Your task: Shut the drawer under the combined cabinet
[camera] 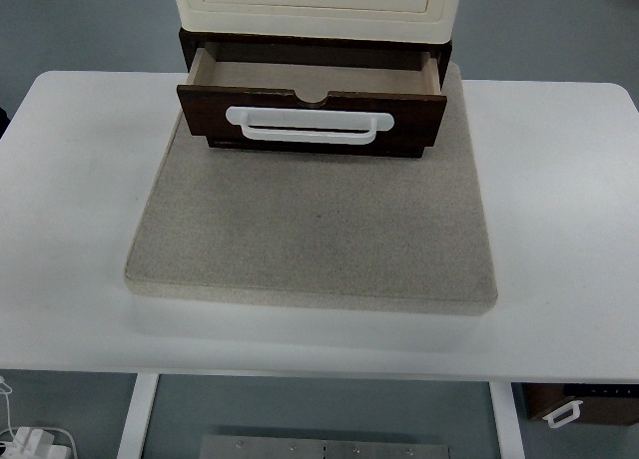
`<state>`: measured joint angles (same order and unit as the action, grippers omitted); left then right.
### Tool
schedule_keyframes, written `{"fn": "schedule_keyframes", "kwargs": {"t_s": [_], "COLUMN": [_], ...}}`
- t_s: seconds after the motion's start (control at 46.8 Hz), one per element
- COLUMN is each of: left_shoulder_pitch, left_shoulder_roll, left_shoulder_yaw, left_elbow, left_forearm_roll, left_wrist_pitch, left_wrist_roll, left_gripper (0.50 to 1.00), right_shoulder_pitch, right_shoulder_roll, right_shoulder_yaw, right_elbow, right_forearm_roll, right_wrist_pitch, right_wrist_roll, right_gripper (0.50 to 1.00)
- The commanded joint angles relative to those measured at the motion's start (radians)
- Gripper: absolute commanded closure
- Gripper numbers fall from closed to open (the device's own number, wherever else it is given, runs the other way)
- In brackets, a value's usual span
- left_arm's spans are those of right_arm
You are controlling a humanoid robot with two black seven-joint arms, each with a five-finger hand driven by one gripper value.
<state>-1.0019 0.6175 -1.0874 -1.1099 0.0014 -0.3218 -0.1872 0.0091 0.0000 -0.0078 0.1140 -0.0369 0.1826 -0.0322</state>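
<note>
A dark brown drawer (pixel 312 112) stands pulled out from the base of the cabinet at the top centre. Its front carries a white bar handle (pixel 308 126), and the inside of the drawer looks bare. Above it sits the cream upper cabinet (pixel 316 2), cut off by the picture's top edge. Neither of my hands nor arms shows in the top view.
The cabinet rests on a grey square mat (pixel 315 229) lying on a white table (pixel 70 229). Below the table's front edge, at the bottom right, is a dark box with a white handle (pixel 562 413). White cables (pixel 25 441) lie at the bottom left.
</note>
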Motion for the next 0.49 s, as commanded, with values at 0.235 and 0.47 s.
{"fn": "schedule_keyframes", "kwargs": {"t_s": [0.235, 0.47], "left_shoulder_pitch": [-0.001, -0.007], "left_shoulder_roll": [0.050, 0.070], "left_shoulder_yaw": [0.138, 0.268], "left_elbow": [-0.263, -0.387], "left_forearm_roll": [0.011, 0.063], "left_wrist_pitch": [0.000, -0.011], "left_wrist_roll": [-0.014, -0.012], "left_gripper": [0.500, 0.500], "right_shoulder_pitch": [0.000, 0.000], "right_shoulder_roll": [0.000, 0.000], "right_shoulder_yaw": [0.000, -0.001], "right_elbow": [-0.001, -0.001], "right_forearm_roll": [0.000, 0.000], "right_wrist_pitch": [0.000, 0.000], "right_wrist_roll": [0.000, 0.000], "right_gripper": [0.548, 0.548]}}
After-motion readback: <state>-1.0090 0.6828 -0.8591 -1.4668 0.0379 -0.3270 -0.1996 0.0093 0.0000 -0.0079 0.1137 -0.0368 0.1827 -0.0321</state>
